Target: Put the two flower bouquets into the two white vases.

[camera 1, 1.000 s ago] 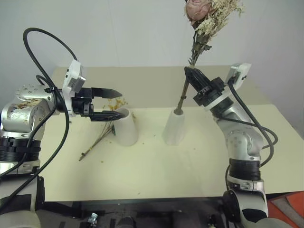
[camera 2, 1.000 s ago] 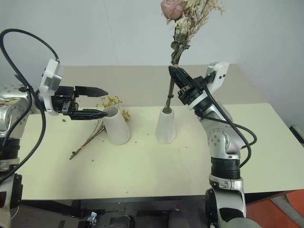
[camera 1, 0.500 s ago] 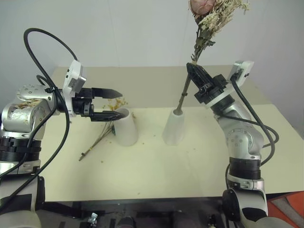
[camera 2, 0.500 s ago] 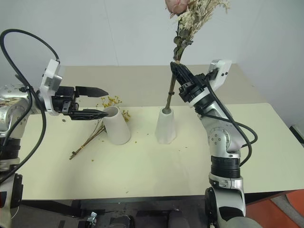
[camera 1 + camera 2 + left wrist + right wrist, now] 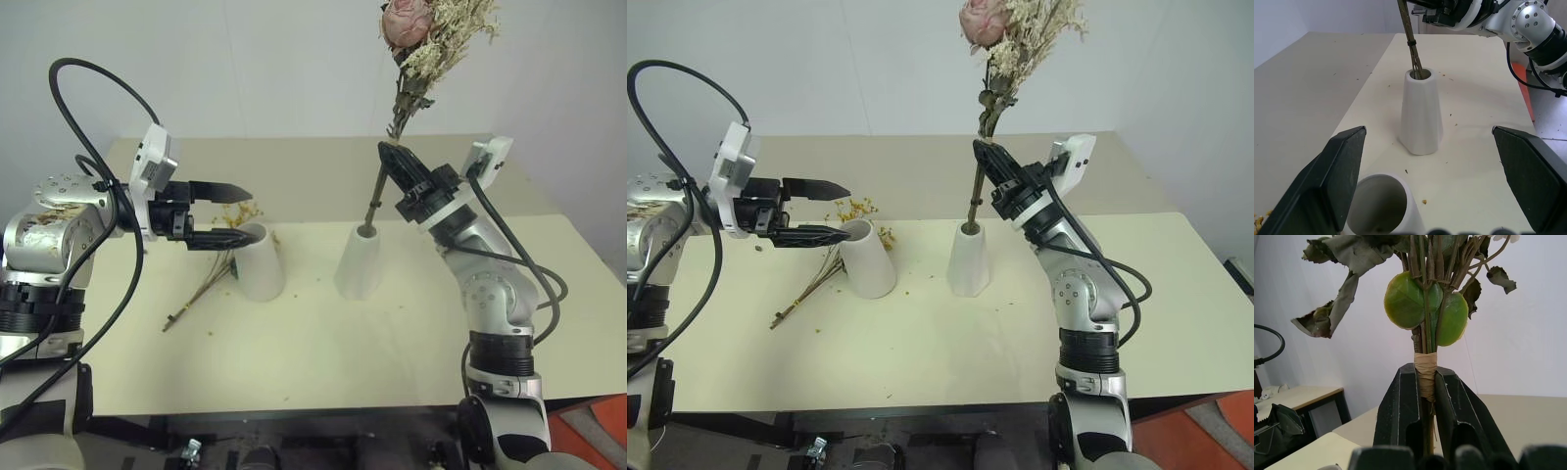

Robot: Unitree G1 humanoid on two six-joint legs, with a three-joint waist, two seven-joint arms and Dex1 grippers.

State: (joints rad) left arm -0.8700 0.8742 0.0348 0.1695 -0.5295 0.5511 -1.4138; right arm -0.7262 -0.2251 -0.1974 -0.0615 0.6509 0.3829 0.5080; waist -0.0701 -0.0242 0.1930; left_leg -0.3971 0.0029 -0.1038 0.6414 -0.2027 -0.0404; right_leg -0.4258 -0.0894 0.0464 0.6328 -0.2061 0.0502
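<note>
Right gripper [image 5: 1425, 382] pinches the fuller white-spray, pink-rose bouquet [image 5: 431, 39] at its raffia-wrapped stems; stem ends sit inside the right matte white cone vase [image 5: 1420, 115]. Left gripper [image 5: 235, 211], fingers spread, hovers over the left white vase [image 5: 260, 262]. Sparse brown-stemmed yellow-bloomed bunch [image 5: 201, 284] lies on the cream table [image 5: 323, 343] beside it.

Two matte white vases [image 5: 361, 260], pink rose [image 5: 404, 20], pale yellow table [image 5: 323, 343], black pincer [image 5: 395, 155]

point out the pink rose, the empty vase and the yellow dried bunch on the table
pink rose [image 5: 403, 21]: left eye view, on the bloom's petals.
empty vase [image 5: 261, 268]: left eye view, on its white side wall.
yellow dried bunch [image 5: 201, 291]: left eye view, on the brown stems lying on the table.
</note>
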